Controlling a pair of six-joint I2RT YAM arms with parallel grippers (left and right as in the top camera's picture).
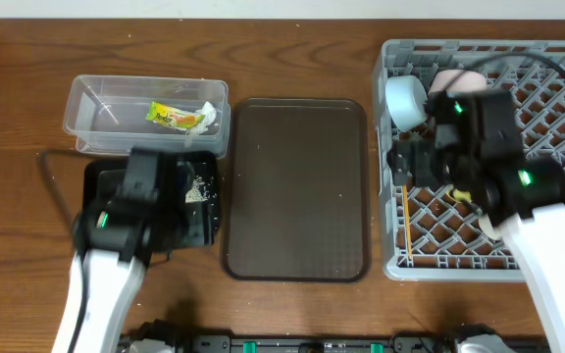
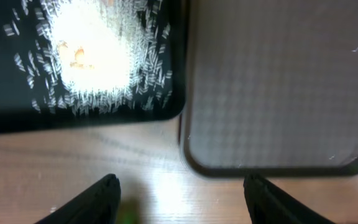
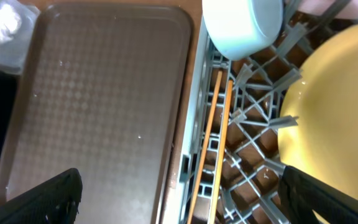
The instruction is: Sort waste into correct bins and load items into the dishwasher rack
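Observation:
The grey dishwasher rack (image 1: 547,137) stands at the right. In it are the light blue bowl (image 1: 405,101), a pale cup (image 1: 456,78), two chopsticks (image 1: 407,226) and the yellow plate (image 3: 334,106). My right gripper (image 3: 191,202) is open and empty above the rack's left edge, over the chopsticks (image 3: 213,137). The clear tub (image 1: 96,123) holds the yellow-green wrapper (image 1: 179,116). The black tray (image 1: 204,230) holds rice grains (image 1: 200,186). My left gripper (image 2: 182,199) is open and empty above bare wood by that tray's corner. I cannot make out the white bowl.
The dark brown serving tray (image 1: 297,186) lies between the black tray and the rack and holds nothing. It also shows in the left wrist view (image 2: 278,87) and the right wrist view (image 3: 98,99). A black cable (image 1: 49,181) runs left of the black tray.

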